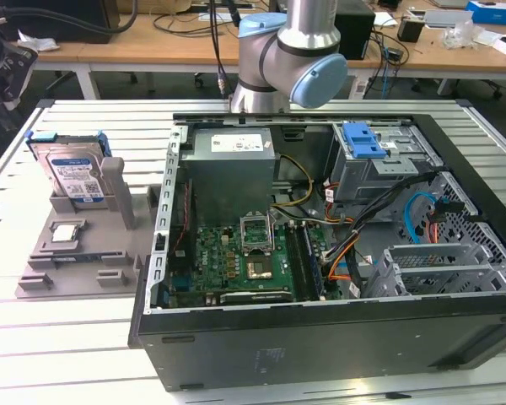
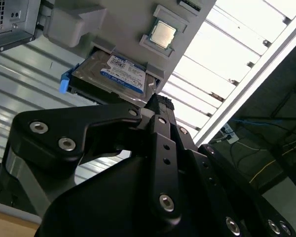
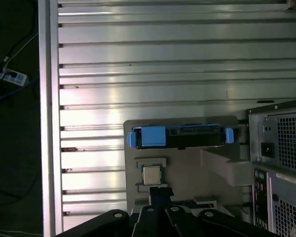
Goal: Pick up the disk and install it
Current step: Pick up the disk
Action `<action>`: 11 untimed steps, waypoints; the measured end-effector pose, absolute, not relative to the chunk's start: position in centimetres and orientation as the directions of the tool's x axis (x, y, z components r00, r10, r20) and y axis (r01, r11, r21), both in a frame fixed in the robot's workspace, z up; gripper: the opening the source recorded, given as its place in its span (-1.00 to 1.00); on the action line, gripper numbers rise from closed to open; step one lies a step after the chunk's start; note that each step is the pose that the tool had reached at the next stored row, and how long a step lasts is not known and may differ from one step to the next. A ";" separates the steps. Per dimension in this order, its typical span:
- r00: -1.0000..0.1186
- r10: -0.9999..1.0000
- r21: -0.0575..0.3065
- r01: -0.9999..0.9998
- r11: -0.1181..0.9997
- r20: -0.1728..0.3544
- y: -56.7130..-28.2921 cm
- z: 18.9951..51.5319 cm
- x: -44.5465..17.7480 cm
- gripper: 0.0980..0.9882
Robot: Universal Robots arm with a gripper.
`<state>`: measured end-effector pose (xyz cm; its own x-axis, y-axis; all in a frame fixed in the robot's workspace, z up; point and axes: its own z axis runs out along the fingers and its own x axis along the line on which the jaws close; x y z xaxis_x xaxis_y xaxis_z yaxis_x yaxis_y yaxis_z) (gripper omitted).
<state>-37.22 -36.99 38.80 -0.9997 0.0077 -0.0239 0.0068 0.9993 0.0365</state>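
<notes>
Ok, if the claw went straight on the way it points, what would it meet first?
Probably the grey holder, between the chip and the disk; the claw aims there in both wrist views, though depth is unclear.

You were in a robotics or electronics lab, not a home. In the exterior view your arm (image 1: 287, 51) rose from a slatted aluminium table (image 1: 67, 354) at the frame's upper middle. An opened computer case (image 1: 320, 337) with its boards and wiring laid bare sat across the centre and right. The disk (image 1: 74, 173) stood in a grey parts fixture (image 1: 76, 253) at the left. Wooden desks (image 1: 152, 46) littered with cables (image 1: 212, 29) and boxes ran along the top edge. In the first wrist view a power strip (image 3: 9, 75) lay on the dark floor beside the table.
</notes>
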 end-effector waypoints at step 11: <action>-0.984 -0.175 0.036 -0.176 0.984 -0.024 -37.0 38.8 -37.2 -0.98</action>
<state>-37.22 -36.99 38.79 -0.9843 -0.1749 -0.0240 -0.1757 0.9838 0.0365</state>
